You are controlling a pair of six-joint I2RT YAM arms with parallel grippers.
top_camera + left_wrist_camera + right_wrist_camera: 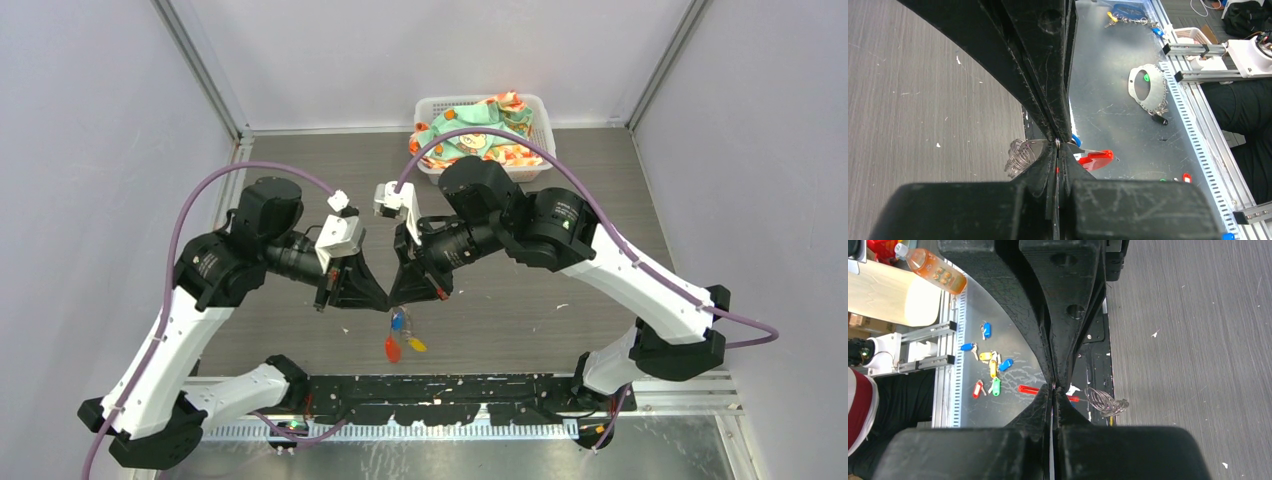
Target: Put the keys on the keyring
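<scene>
Left gripper (1057,145): you see its two black fingers pressed together, clamped on the thin grey metal keyring (1020,155), just beside the coiled bunch of wire.
Right gripper (1054,388): its fingers are together too, tip against tip with the left one; what it pinches, you cannot tell.
Keyring: held up over the grey wood-pattern counter (560,300), at the two meeting tips, with its long red plastic tag (392,349) hanging down.
Keys: the small key with blue plastic tag (398,320) and the small key with yellow plastic tag (416,345) hang under the tips, near the red tag.
</scene>
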